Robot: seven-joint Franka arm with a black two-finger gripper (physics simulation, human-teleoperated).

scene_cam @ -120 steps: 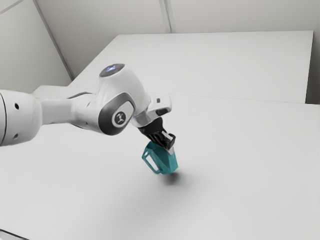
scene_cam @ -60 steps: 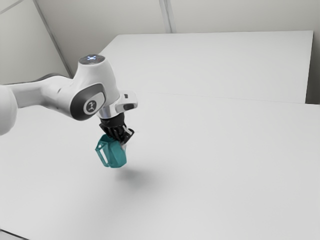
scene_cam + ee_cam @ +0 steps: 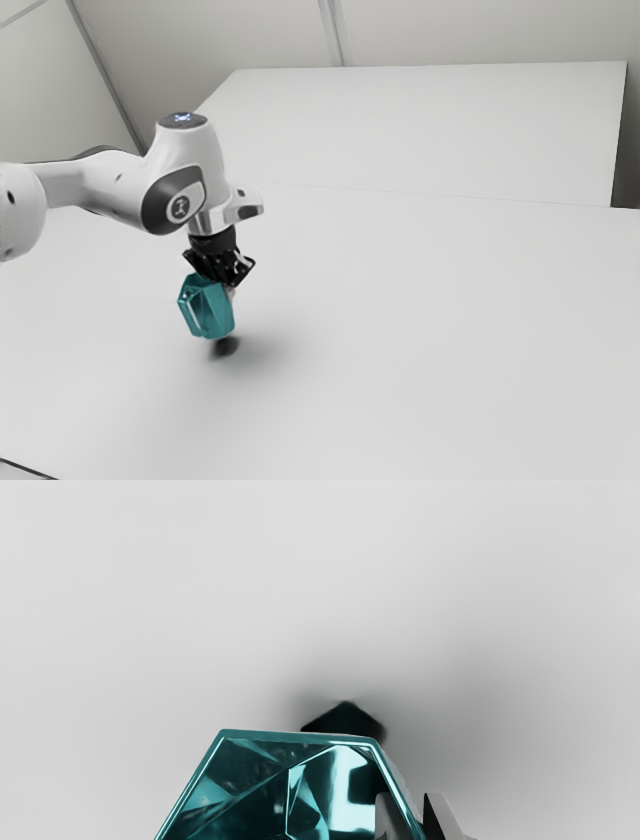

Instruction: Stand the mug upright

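Note:
In the exterior view my gripper [image 3: 226, 280] points down at the teal faceted mug [image 3: 209, 308], shut on its wall near the rim. The mug hangs slightly tilted, mouth up, its base close above the table with a dark shadow just below. Looking from the wrist, the mug [image 3: 260, 785] shows its open mouth and shiny inside. There the gripper [image 3: 411, 816] has one finger inside the mug and one outside, with the wall between them.
The white table [image 3: 430, 330] stretches around the mug toward the exterior view's right. A pale raised panel or wall section [image 3: 430, 130] stands behind it.
My hand has carried the mug toward the exterior view's left and turned it from a strong tilt to nearly upright. Over the last half second it has moved a little further left and slightly lower.

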